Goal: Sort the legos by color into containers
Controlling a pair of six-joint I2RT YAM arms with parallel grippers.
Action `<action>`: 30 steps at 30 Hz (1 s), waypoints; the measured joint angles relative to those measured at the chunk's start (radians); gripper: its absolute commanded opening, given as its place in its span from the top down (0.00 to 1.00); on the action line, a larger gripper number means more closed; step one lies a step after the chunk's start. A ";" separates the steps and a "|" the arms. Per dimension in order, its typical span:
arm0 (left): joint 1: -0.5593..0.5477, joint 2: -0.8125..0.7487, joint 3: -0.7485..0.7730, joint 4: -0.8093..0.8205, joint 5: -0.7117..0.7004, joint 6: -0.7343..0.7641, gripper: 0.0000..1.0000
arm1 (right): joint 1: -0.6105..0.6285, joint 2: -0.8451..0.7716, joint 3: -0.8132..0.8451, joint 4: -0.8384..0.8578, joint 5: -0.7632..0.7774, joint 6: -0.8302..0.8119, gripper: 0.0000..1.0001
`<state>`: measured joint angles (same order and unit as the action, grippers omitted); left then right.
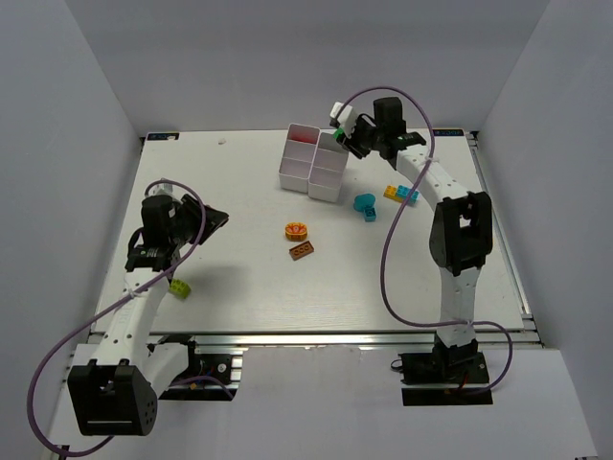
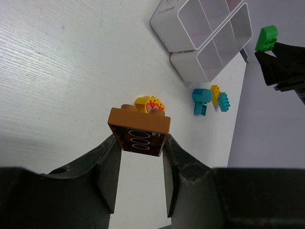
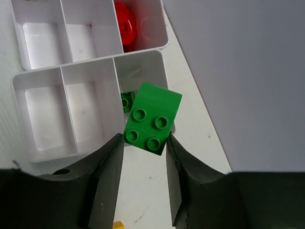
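My right gripper (image 3: 144, 140) is shut on a green brick (image 3: 151, 117) and holds it over the far right corner compartment of the white containers (image 3: 62, 70), where another green brick (image 3: 126, 101) lies. A red piece (image 3: 126, 24) sits in a far compartment. From above, this gripper (image 1: 343, 137) is at the bins' (image 1: 297, 177) right rear edge. My left gripper (image 2: 139, 143) is shut on an orange-brown brick (image 2: 139, 129), underside towards the camera, above the table. From above, the left gripper (image 1: 215, 218) is at mid-left and its brick does not show clearly.
On the table lie an orange-yellow round piece (image 1: 296, 230), a second orange-brown brick (image 1: 303, 251), a cyan piece (image 1: 364, 205), a yellow-and-cyan stack (image 1: 402, 195) and a lime brick (image 1: 179, 287) by the left arm. White walls enclose the table.
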<state>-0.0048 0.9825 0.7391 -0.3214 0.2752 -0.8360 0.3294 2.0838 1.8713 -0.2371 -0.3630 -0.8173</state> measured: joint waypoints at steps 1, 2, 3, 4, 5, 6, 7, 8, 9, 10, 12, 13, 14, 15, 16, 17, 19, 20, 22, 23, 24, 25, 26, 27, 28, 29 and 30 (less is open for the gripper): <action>0.000 -0.001 -0.002 0.001 0.001 0.000 1.00 | 0.002 0.015 0.003 -0.001 0.002 0.000 0.98; 0.000 -0.002 -0.005 0.002 0.002 -0.002 1.00 | 0.003 0.031 0.008 -0.002 0.004 0.001 0.96; 0.000 -0.003 -0.008 0.002 0.002 -0.003 1.00 | 0.004 0.044 0.015 -0.003 0.006 0.001 0.95; 0.000 -0.005 -0.012 0.003 0.002 -0.003 1.00 | 0.005 0.060 0.024 -0.005 0.010 0.002 0.92; 0.000 -0.005 -0.013 0.002 0.002 -0.004 1.00 | 0.005 0.071 0.036 -0.008 0.011 0.002 0.91; 0.000 -0.005 -0.013 0.001 0.002 -0.004 1.00 | 0.006 0.086 0.051 -0.009 0.015 0.002 0.90; 0.000 -0.006 -0.013 0.001 0.002 -0.005 1.00 | 0.006 0.098 0.064 -0.009 0.019 0.002 0.89; 0.000 -0.007 -0.013 0.001 0.002 -0.005 1.00 | 0.006 0.106 0.072 -0.009 0.021 0.002 0.86; 0.000 -0.008 -0.013 0.001 0.002 -0.007 1.00 | 0.006 0.113 0.081 -0.008 0.023 0.002 0.86; 0.000 -0.010 -0.013 0.001 0.002 -0.008 1.00 | 0.007 0.117 0.085 -0.008 0.024 0.002 0.86; 0.000 -0.012 -0.013 0.001 0.002 -0.008 1.00 | 0.007 0.117 0.085 -0.008 0.024 0.002 0.86; 0.000 -0.012 -0.013 0.001 0.002 -0.010 1.00 | 0.008 0.117 0.085 -0.008 0.024 0.002 0.86; 0.000 -0.012 -0.013 0.001 0.002 -0.011 1.00 | 0.009 0.117 0.085 -0.008 0.024 0.002 0.85; 0.000 -0.012 -0.013 0.001 0.002 -0.011 1.00 | 0.010 0.117 0.085 -0.008 0.024 0.002 0.85; 0.000 -0.012 -0.013 0.001 0.002 -0.011 1.00 | 0.011 0.117 0.085 -0.008 0.024 0.002 0.83; 0.000 -0.012 -0.013 0.001 0.002 -0.011 1.00 | 0.012 0.117 0.085 -0.008 0.024 0.003 0.81; 0.000 -0.012 -0.013 0.000 0.002 -0.011 1.00 | 0.013 0.117 0.085 -0.007 0.024 0.004 0.78; 0.000 -0.012 -0.013 0.000 0.002 -0.011 1.00 | 0.013 0.117 0.085 -0.007 0.024 0.005 0.73; 0.000 -0.012 -0.013 0.000 0.002 -0.011 1.00 | 0.013 0.117 0.085 -0.007 0.024 0.006 0.70; 0.000 -0.012 -0.013 0.000 0.002 -0.011 1.00 | 0.014 0.117 0.085 -0.007 0.024 0.006 0.67; 0.000 -0.012 -0.013 0.000 0.002 -0.011 1.00 | 0.014 0.117 0.085 -0.006 0.024 0.006 0.64; 0.000 -0.012 -0.013 0.000 0.002 -0.011 1.00 | 0.015 0.117 0.085 -0.005 0.024 0.006 0.64; 0.000 -0.012 -0.013 -0.001 0.001 -0.011 1.00 | 0.016 0.117 0.085 -0.004 0.024 0.006 0.59; 0.000 -0.013 -0.013 -0.002 0.001 -0.011 1.00 | 0.016 0.117 0.085 -0.003 0.024 0.006 0.56; 0.000 -0.013 -0.013 -0.003 0.001 -0.011 1.00 | 0.016 0.117 0.085 -0.002 0.024 0.006 0.52; 0.000 -0.014 -0.013 -0.008 0.000 -0.011 1.00 | 0.018 0.117 0.085 -0.001 0.025 0.008 0.43; 0.000 -0.017 -0.013 -0.010 0.000 -0.011 1.00 | 0.018 0.117 0.085 0.000 0.026 0.011 0.40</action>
<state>-0.0048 0.9657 0.7261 -0.3317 0.2752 -0.8471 0.3473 2.2009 1.9560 -0.2367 -0.3374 -0.8066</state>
